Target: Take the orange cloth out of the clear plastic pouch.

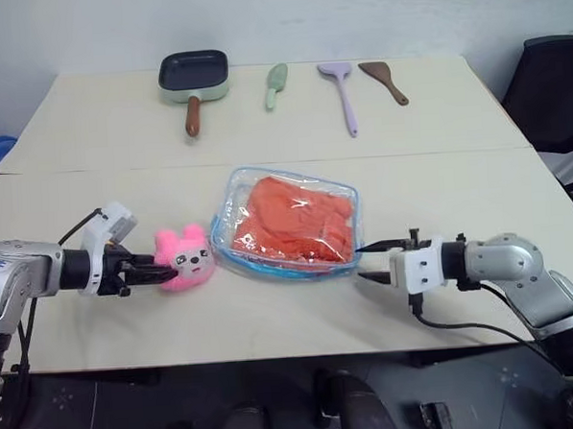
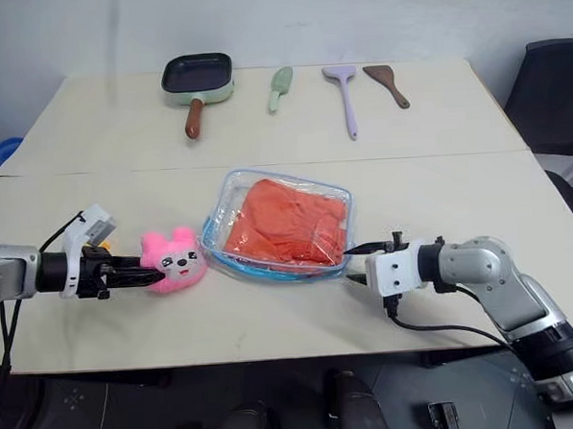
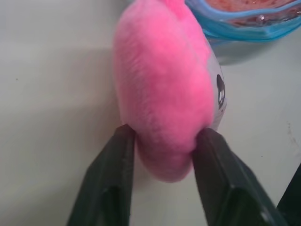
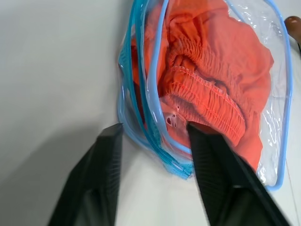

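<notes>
At frame centre, the clear plastic pouch holds the orange cloth, soft, light and bunched. The right gripper, released, straddles its slick blue-trimmed corner; the left gripper flanks the pink plush toy, grip unclear. Best hold: the cloth's ruffled fold at the opening.

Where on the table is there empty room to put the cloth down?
Bare tabletop lies between the pan and the pink plush toy, and right of the clear plastic pouch toward the table's edge. It's crowded along the far edge: pan, green scoop, purple spatula, brown spatula.
</notes>
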Controlling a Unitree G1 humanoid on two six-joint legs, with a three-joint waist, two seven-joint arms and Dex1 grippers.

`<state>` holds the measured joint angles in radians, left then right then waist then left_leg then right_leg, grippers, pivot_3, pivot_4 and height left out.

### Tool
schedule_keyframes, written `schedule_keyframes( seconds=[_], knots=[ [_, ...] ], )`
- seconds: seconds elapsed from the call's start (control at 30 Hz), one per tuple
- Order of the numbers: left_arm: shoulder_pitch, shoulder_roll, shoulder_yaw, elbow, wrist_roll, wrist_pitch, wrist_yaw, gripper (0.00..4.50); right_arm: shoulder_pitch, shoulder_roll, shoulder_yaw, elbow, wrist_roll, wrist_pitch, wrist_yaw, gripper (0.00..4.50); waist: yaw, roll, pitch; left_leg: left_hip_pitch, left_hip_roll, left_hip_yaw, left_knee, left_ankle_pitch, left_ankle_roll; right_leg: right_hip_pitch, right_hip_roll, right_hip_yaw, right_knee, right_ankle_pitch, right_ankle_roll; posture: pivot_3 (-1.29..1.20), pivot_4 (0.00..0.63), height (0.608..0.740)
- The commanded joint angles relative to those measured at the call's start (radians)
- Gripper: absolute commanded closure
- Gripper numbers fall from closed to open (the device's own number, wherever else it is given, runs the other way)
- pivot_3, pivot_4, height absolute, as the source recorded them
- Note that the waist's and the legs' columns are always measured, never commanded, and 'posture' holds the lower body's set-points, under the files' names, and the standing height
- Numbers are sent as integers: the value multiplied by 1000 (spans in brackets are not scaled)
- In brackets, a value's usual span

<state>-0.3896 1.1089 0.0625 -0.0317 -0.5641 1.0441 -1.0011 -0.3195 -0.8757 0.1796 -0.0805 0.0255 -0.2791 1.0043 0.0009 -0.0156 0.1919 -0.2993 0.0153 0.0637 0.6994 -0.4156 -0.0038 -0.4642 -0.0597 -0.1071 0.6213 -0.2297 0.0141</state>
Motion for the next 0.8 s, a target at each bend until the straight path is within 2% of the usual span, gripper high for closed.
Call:
schedule_keyframes(
  seconds=[0.03,0.1,0.23,0.3,0.37,0.47,0.6,0.8],
  knots=[
    [44,52,91,-14,-24,-97,-114,1292,54,-29,-109,-133,122,147,2,1144,0,0,0,0,0,0,0,0,0,0,0,0,-1,0,0,0,150,740],
    [61,84,147,-19,-44,-158,-198,1250,102,-37,-176,-224,231,288,-3,463,0,0,0,0,1,-1,0,0,0,0,0,-1,-1,0,0,0,150,740],
    [-7,124,178,-71,-79,-234,-300,1250,161,-36,-290,-386,437,533,-37,463,2,0,1,0,1,-1,0,-1,-1,0,0,-1,-3,-1,-1,0,150,740],
    [-108,111,148,-100,-82,-283,-318,1250,165,-24,-334,-453,549,660,-82,463,10,0,1,0,1,-2,0,-1,-1,0,0,-1,-3,-1,-1,0,150,740],
    [-237,54,74,-132,-59,-314,-297,1250,161,-15,-360,-503,643,755,-120,463,21,0,0,0,0,-1,0,-1,-1,1,0,-1,-3,0,-1,0,150,740],
    [-326,-46,-86,-195,88,-457,-258,1250,155,-11,-367,-555,712,836,-160,463,27,0,0,-1,-1,-1,0,-1,0,3,0,0,-2,0,0,0,150,740],
    [-302,-117,-284,-166,400,-913,-273,1250,157,-9,-358,-589,721,875,-192,463,21,0,0,-1,-1,2,0,-1,0,2,1,1,-2,0,0,0,150,740],
    [-317,-194,-362,49,582,-1248,-238,1250,179,-4,-368,-632,732,908,-237,463,21,0,1,-1,1,3,-1,-1,0,2,3,2,-3,0,0,0,150,740]
  ],
)
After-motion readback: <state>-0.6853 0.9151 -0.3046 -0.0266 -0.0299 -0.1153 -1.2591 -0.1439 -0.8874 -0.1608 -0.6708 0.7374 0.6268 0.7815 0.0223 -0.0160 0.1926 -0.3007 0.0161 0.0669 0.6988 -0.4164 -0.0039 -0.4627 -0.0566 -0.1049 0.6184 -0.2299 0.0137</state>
